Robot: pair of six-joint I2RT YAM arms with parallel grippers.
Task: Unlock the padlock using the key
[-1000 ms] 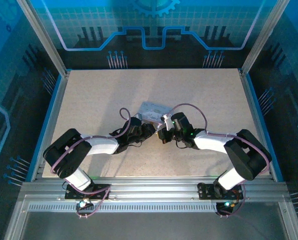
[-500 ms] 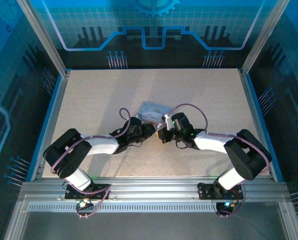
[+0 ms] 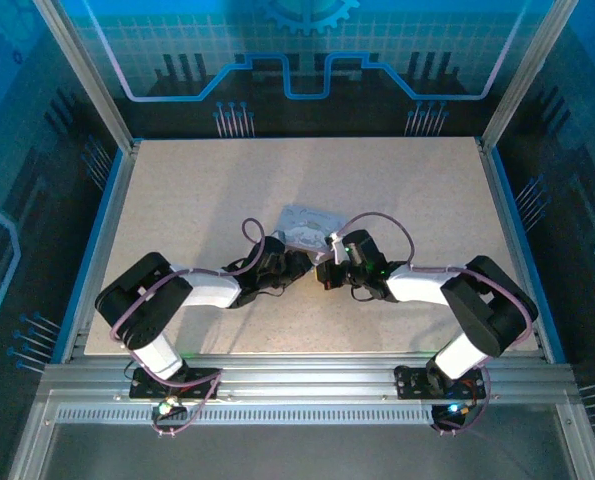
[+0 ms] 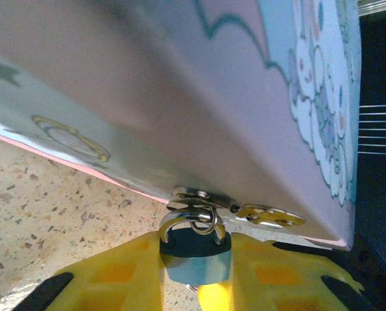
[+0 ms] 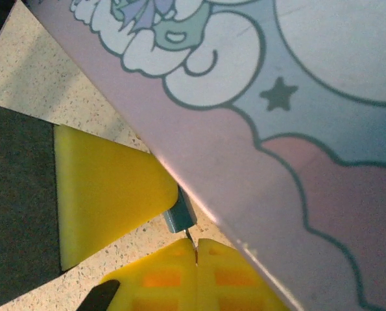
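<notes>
Left claw (image 4: 196,271), bottom centre, grips under the pale blue cartoon-printed box (image 4: 180,97) the small blue-grey metal padlock (image 4: 194,251) hanging from it. Right claw (image 5: 196,250) pinches the thin dark metal key (image 5: 190,234), tip at the lock. Risk: a skewed key skids off the keyway. The left elbow has swung inward since a second ago.

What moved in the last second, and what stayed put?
The left arm swung its elbow slightly inward, rightward in the top view, and the right arm edged its elbow left. No grasp or release is visible. The left claw and right claw stayed at the cartoon box, which did not move. Now the left is shut on the padlock at the box's hasp, the right on the key.
</notes>
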